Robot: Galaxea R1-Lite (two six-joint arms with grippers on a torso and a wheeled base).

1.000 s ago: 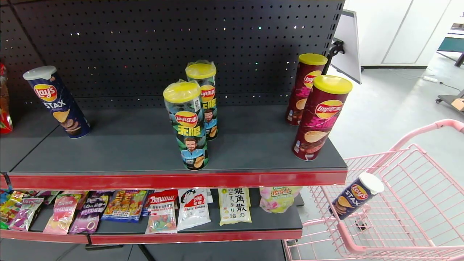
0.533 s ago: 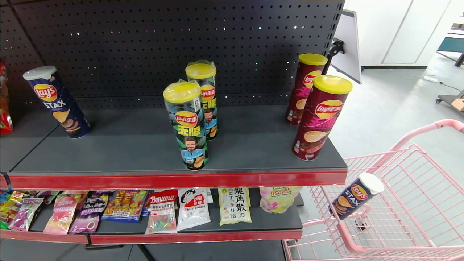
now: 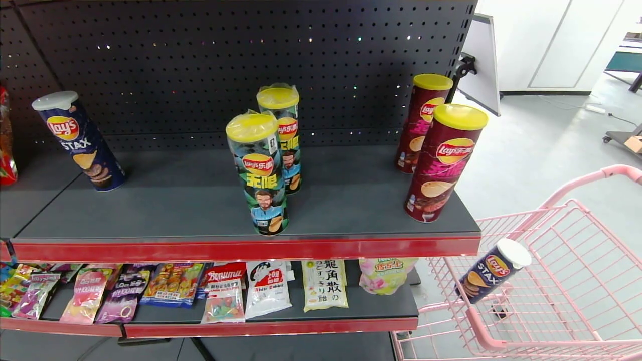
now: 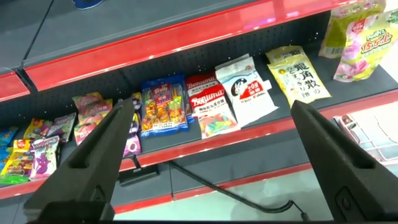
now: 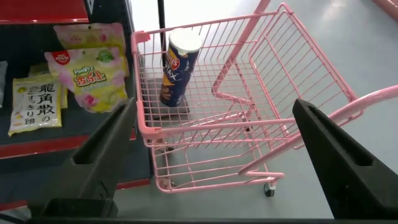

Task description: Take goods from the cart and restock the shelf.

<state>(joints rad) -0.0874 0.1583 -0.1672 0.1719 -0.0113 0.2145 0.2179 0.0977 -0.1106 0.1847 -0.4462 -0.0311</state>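
Where the pink wire cart [image 3: 592, 178] stands just beside the right end of the shelving, its basket holds one item: a navy cylindrical can [image 3: 491, 271] with a flat white lid. The can leans tilted in the basket corner nearest the shelving, lid uppermost.

Upper shelf [image 3: 200, 210]: matte dark grey board with a glossy red front lip, backed by black perforated pegboard [image 3: 200, 60]. Stock, all upright tubes:
- Navy can, white lid [image 3: 80, 143], one, at the left, towards the back.
- Green printed cans, yellow lids under crinkled clear film, two: the front one [image 3: 258, 175] near the lip, the rear one [image 3: 286, 130] just behind it.
- Maroon cans, smooth yellow lids, two: the front one [image 3: 444, 163] near the right front corner, the rear one [image 3: 424, 115] close behind it, by the pegboard.

Lower shelf [image 3: 381, 306]: same grey board and red lip. It carries a row of flat, glossy snack packets [image 3: 266, 288] lying face up side by side, in white, cream, purple and mixed prints, with a pale green pouch [image 3: 386, 273] at the right end.

Left jaws: two dark, tapered, matte fingers spread wide apart, gripping nothing, held in front of the lower shelf's packets.

Right jaws: same form, likewise spread wide and gripping nothing, held above the cart, well apart from the can in it.
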